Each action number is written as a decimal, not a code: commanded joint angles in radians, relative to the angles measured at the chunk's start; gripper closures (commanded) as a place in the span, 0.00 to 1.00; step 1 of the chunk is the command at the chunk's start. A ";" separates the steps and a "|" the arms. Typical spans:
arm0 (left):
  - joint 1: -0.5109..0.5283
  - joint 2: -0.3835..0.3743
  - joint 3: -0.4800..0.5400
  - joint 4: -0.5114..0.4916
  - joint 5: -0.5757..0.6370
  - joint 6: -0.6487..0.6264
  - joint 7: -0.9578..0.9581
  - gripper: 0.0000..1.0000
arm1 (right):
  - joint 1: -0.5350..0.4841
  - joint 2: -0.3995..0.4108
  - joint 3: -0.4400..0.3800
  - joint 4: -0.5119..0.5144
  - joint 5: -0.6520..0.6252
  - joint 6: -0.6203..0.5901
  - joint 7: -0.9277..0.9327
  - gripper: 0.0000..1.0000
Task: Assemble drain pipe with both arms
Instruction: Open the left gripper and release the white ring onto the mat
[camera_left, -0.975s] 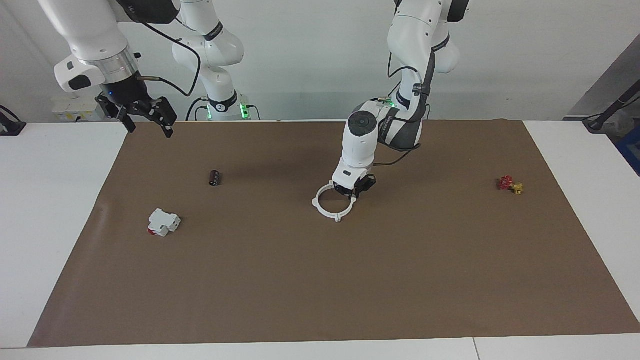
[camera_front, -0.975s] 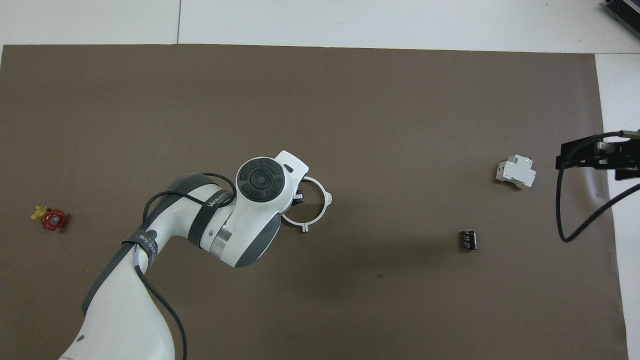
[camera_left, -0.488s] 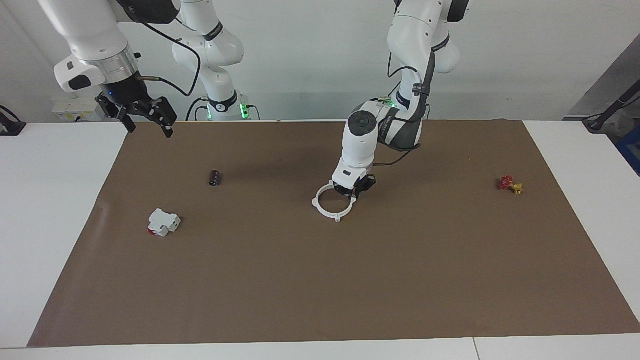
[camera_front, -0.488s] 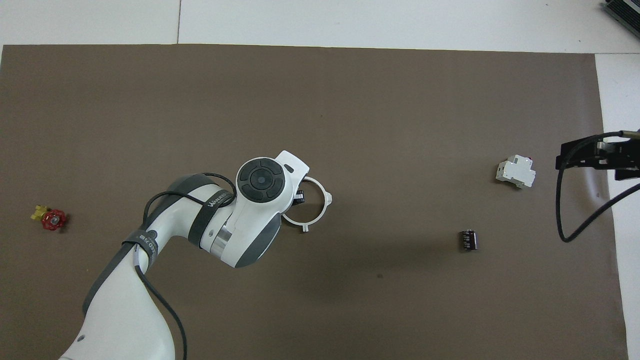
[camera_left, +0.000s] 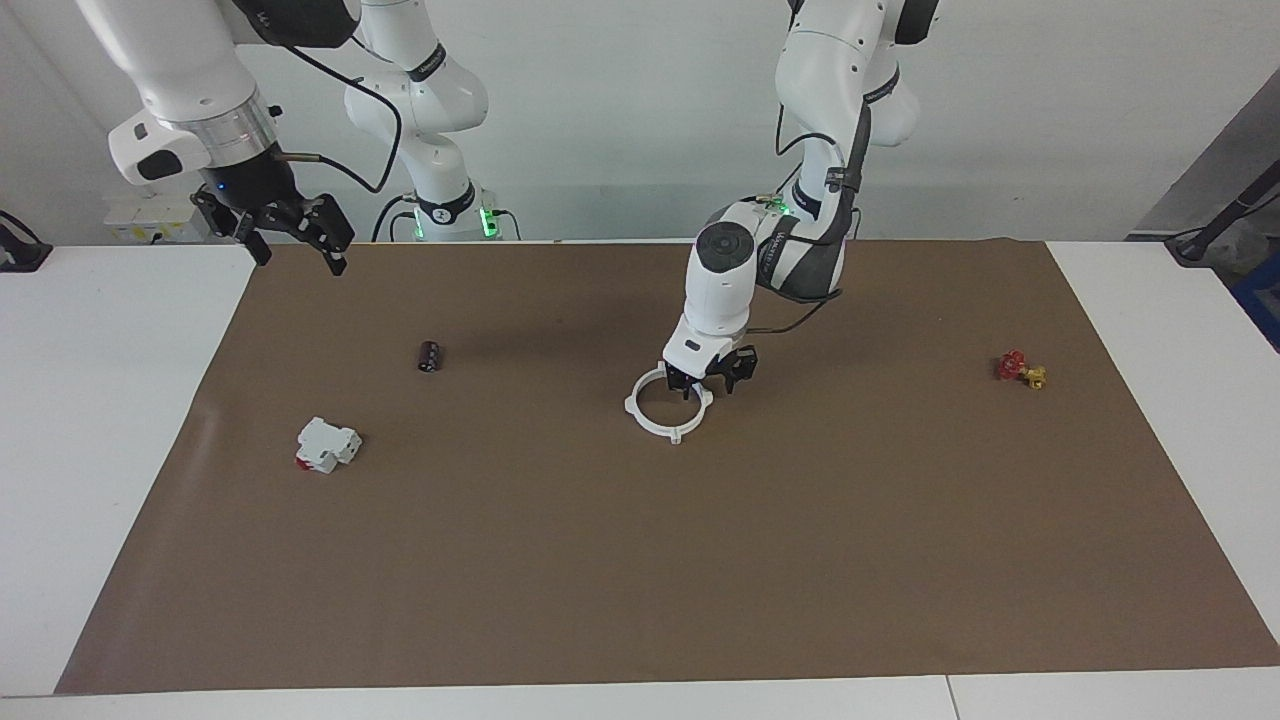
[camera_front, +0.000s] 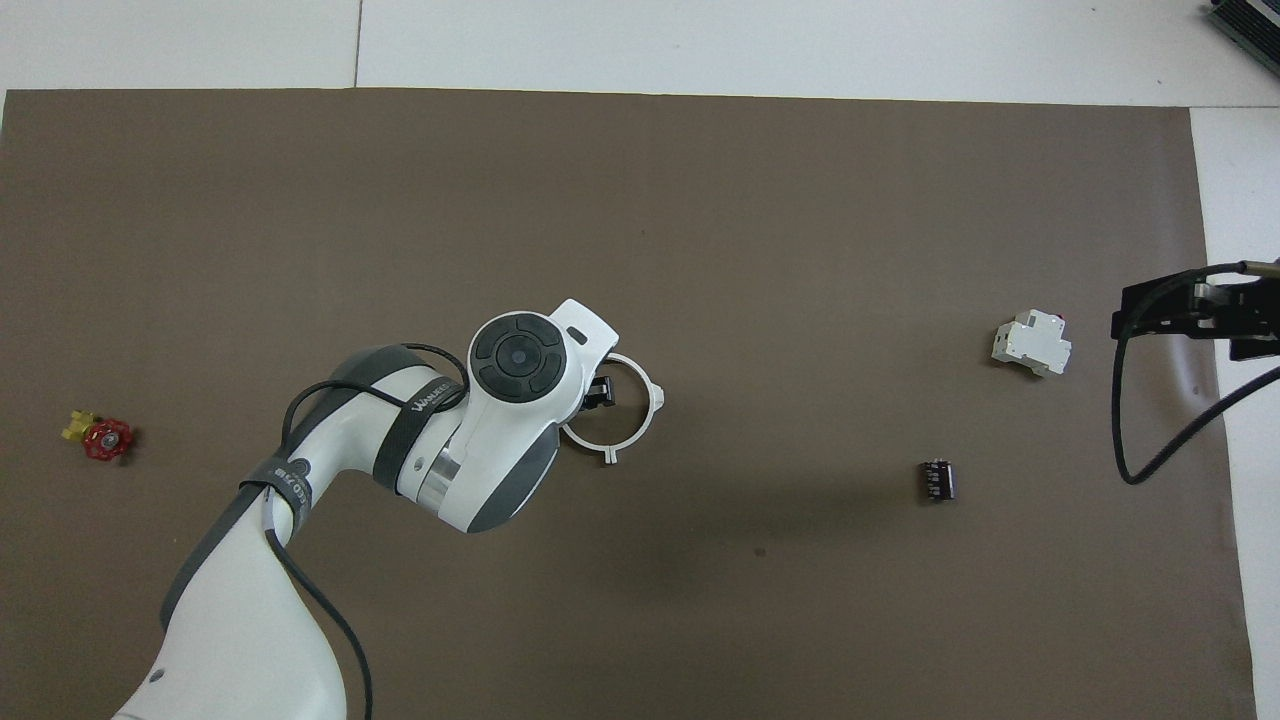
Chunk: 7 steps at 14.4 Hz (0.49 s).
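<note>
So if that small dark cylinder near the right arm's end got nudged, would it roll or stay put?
The dark cylinder seems to lie on its side on the brown mat, so it would probably roll if pushed across its axis. It looks small, so likely light. Ridges visible from overhead might damp rolling a little.

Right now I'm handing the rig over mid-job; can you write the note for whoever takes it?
Left gripper: open, just above the ring's robot-side edge, holding nothing.
Right gripper: open, raised over the mat's edge at the right arm's end, waiting.
Ring: flat on the mat mid-table, both halves joined into a full circle with four tabs.
Done: the assembly looks complete and released.
Left: probably just retract the left arm.
Clutter: white box, dark cylinder, red valve, all apart from the ring.
</note>
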 joint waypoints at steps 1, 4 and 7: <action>0.033 -0.022 0.002 0.001 0.016 0.024 0.039 0.01 | -0.006 0.004 0.002 0.010 0.019 -0.010 -0.024 0.00; 0.079 -0.021 0.001 -0.008 0.016 0.047 0.130 0.01 | -0.006 0.004 0.002 0.010 0.019 -0.010 -0.024 0.00; 0.126 -0.014 0.001 -0.012 0.016 0.084 0.135 0.01 | -0.006 0.004 0.002 0.010 0.019 -0.010 -0.024 0.00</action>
